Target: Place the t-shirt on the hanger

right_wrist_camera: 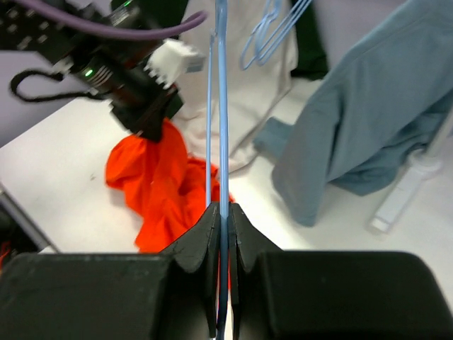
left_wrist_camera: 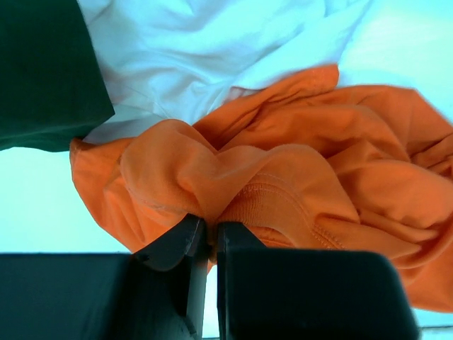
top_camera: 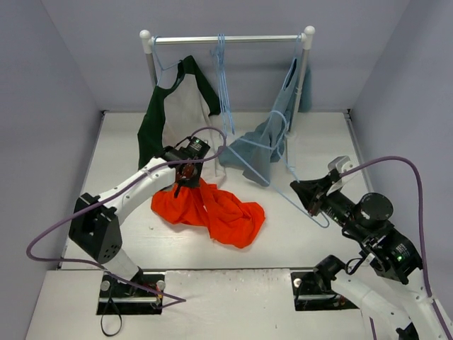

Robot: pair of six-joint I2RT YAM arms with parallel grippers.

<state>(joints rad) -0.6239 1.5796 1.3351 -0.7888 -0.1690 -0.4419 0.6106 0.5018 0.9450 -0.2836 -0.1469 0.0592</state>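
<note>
The orange t-shirt [top_camera: 216, 209] lies crumpled on the table, left of centre. My left gripper [top_camera: 188, 175] is at its upper left edge, shut on a fold of the t-shirt [left_wrist_camera: 269, 177] near the ribbed collar. My right gripper [top_camera: 306, 193] is shut on a pale-blue hanger [top_camera: 272, 173], which slants up and left over the grey-blue garment. In the right wrist view the hanger's wire [right_wrist_camera: 223, 106] runs straight up from between the closed fingers [right_wrist_camera: 205, 234], with the t-shirt [right_wrist_camera: 159, 188] and the left gripper [right_wrist_camera: 145, 113] beyond.
A clothes rail [top_camera: 226, 40] stands at the back. A dark green-and-white garment [top_camera: 170, 113] hangs at its left, several spare blue hangers [top_camera: 223, 78] in the middle, a grey-blue garment [top_camera: 272, 134] at its right, drooping onto the table.
</note>
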